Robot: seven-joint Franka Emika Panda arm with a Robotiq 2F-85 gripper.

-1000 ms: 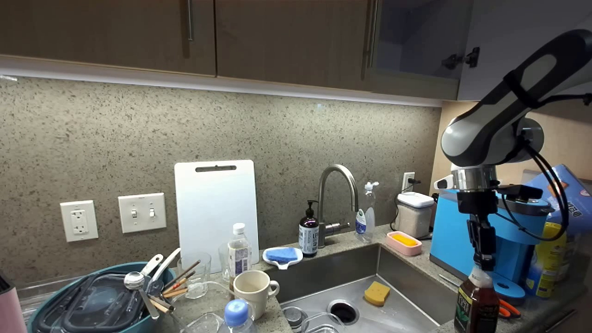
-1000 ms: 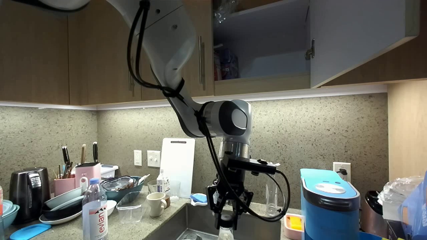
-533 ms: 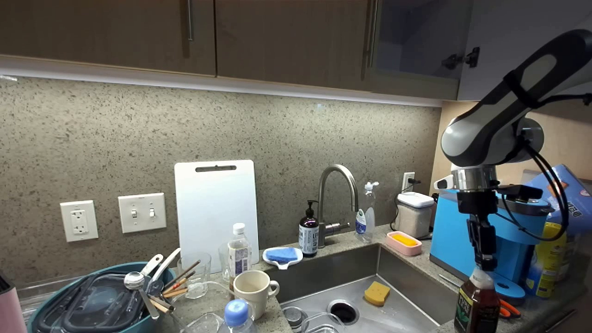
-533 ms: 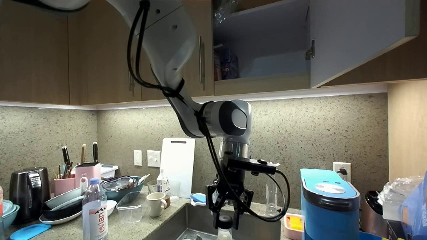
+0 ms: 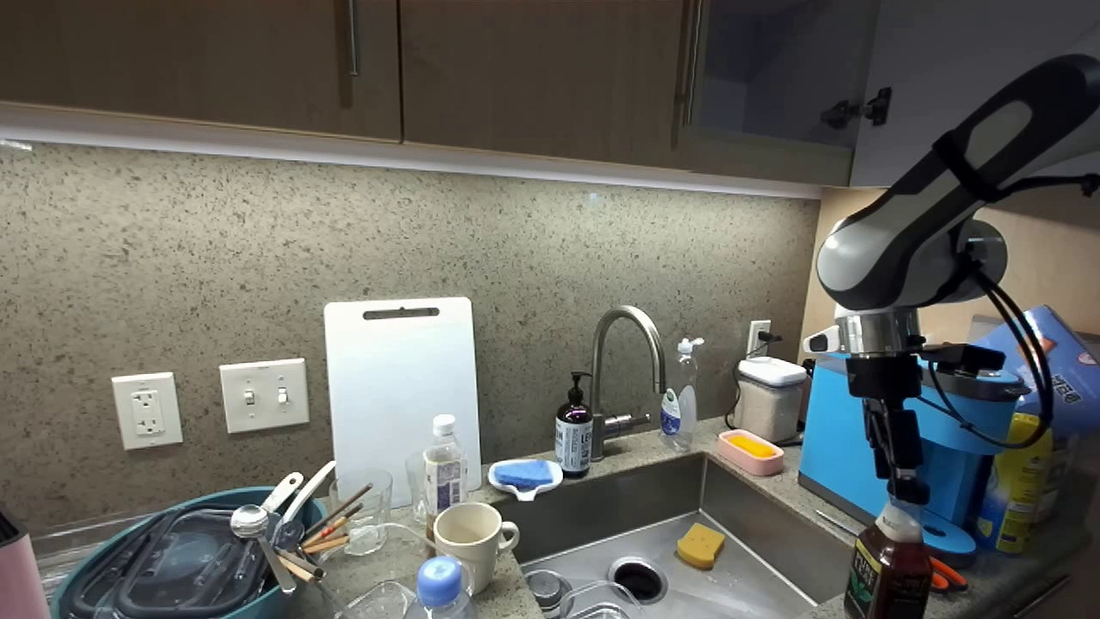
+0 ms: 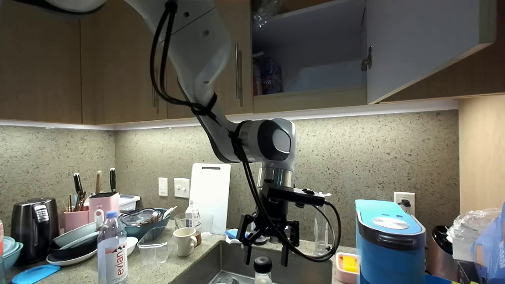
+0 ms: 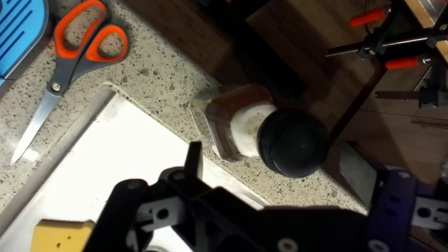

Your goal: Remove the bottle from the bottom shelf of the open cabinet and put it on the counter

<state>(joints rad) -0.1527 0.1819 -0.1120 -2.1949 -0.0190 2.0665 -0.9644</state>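
The end effector [image 6: 266, 255] has just gone from a pinch to wide apart and holds nothing now, so the set-down looks done and only backing away clear seems left. The open cabinet [image 6: 309, 100] hangs well above; below, the speckled table [image 7: 157, 75] borders the sink [image 5: 627, 494], and on its narrow strip by the outer edge stands the bottle [image 5: 889, 576], though I cannot tell whether all its base is supported. Its long axis runs close to vertical, a slight lean in an exterior view perhaps being only the viewing angle. The label [image 5: 864, 578] shows there; the pale neck [image 7: 246, 129] points up, and the black cap [image 7: 294, 142] tops it, between the fingers [image 6: 285, 256], touching neither
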